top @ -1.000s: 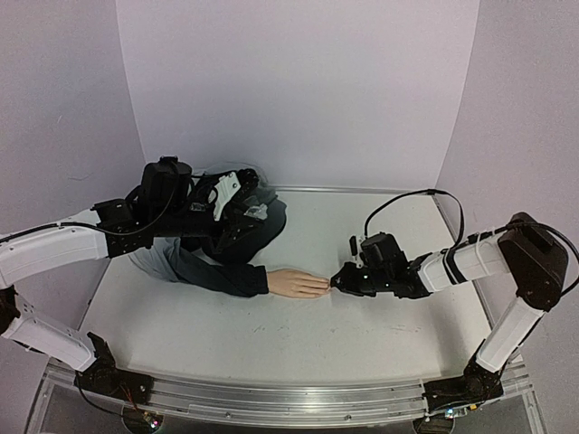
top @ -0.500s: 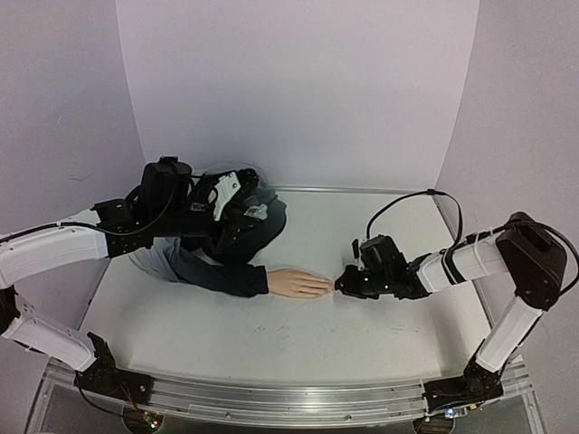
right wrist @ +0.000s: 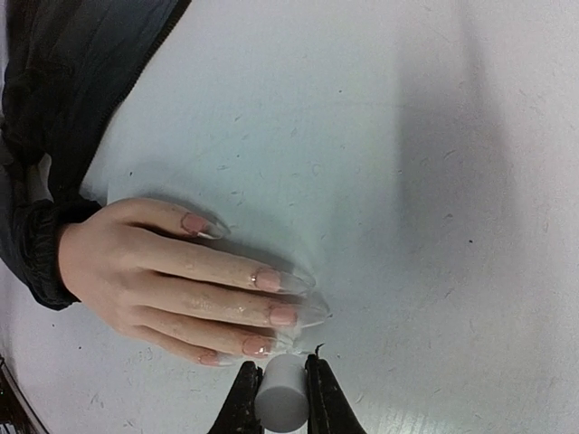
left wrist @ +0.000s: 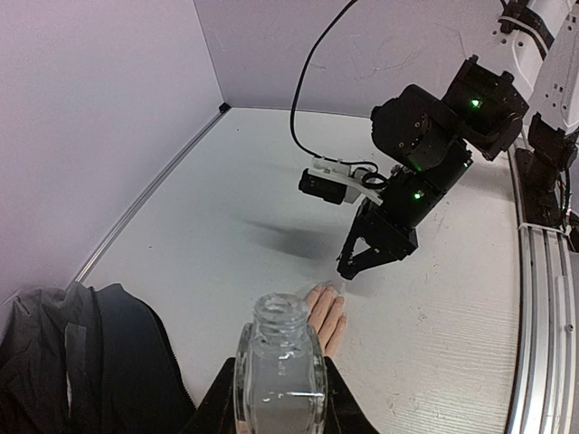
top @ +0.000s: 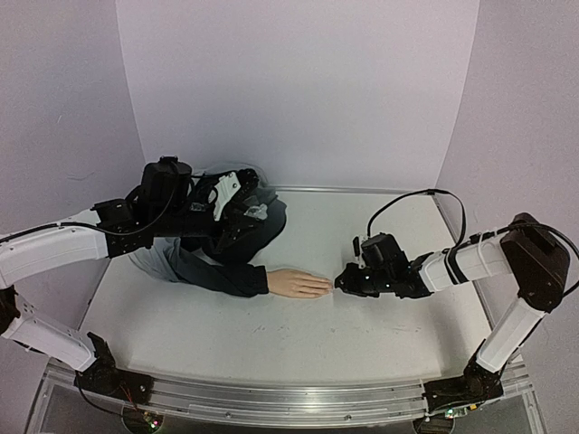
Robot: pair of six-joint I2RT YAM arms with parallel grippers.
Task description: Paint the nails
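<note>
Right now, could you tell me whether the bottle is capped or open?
Open: in the left wrist view the clear bottle stands upright with a bare threaded neck and no cap on it.

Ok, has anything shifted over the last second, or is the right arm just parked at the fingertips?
The right gripper, shut on the white cap, eased slightly to the right, a touch farther from the nails. Nothing was picked up or let go. The left gripper kept its hold on the open clear bottle, and the mannequin hand and sleeve lie as before.
</note>
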